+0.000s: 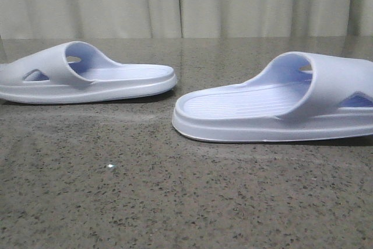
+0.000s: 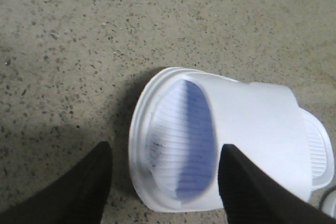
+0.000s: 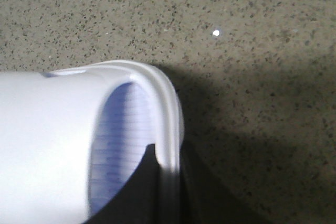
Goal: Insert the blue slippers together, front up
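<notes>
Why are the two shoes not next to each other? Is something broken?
Nothing looks broken. The left slipper and the right slipper both sit flat, sole down, on the table, only apart and heel to heel, not yet a pair.

No readable text, brand or number anywhere; faint dark smudge on slipper footbed (image 2: 155,142), possibly print, illegible.

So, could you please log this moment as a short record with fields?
surface: speckled stone table
left slipper: flat, sole down, heel end toward centre
right slipper: flat, sole down, apart from the other
left gripper: open, fingers either side of the left slipper's edge
right gripper: one finger inside the right slipper's rim, one outside; closure unclear
backdrop: curtain
</notes>
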Controlling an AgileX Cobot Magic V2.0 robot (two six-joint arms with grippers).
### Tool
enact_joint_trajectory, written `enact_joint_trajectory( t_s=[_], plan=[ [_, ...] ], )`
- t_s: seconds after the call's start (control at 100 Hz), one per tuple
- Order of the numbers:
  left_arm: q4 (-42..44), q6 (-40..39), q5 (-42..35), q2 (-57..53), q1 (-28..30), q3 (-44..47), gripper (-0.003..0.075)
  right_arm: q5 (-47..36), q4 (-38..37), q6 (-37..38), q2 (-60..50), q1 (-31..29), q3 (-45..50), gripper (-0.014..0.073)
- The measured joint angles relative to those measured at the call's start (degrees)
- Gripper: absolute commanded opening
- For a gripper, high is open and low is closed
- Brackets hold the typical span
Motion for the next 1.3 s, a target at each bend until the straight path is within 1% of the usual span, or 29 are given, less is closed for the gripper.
enact_joint_trajectory(
  t_s=[0.32,0.42,0.49,0.58,0.8,1.01,1.14,1.3],
  plan=[
    [-0.63,3.0,1.87,6.07,0.0,-2.25,0.0391,-0.1,-0.14,0.0,0.0,0.0,0.0,-0.0102],
    [-1.19,3.95,2.37,7.21,0.0,-2.37,0.0362,-0.1,-0.14,0.0,0.0,0.0,0.0,-0.0102],
    [-1.41,4.5,2.72,7.72,0.0,-2.37,0.0319,-0.1,-0.14,0.0,0.0,0.0,0.0,-0.0102],
    [-1.6,4.87,2.97,8.22,0.0,-2.47,0.0246,-0.1,-0.14,0.0,0.0,0.0,0.0,-0.0102],
    [-2.49,6.07,3.76,8.81,0.0,-2.54,0.0015,-0.1,-0.14,0.0,0.0,0.0,0.0,-0.0102],
    [-5.89,8.2,5.63,8.81,0.0,-2.54,0.0015,-0.58,-0.14,0.0,0.0,0.0,0.0,-0.0102],
    [-6.51,8.7,6.32,8.81,0.37,-2.54,0.0015,-1.99,-0.14,0.0,0.0,0.0,0.0,-0.0102],
    [-6.51,8.79,6.46,8.81,0.5,-2.54,0.0015,-4.14,2.66,-0.12,0.0,0.0,0.0,-0.0102]
  ],
)
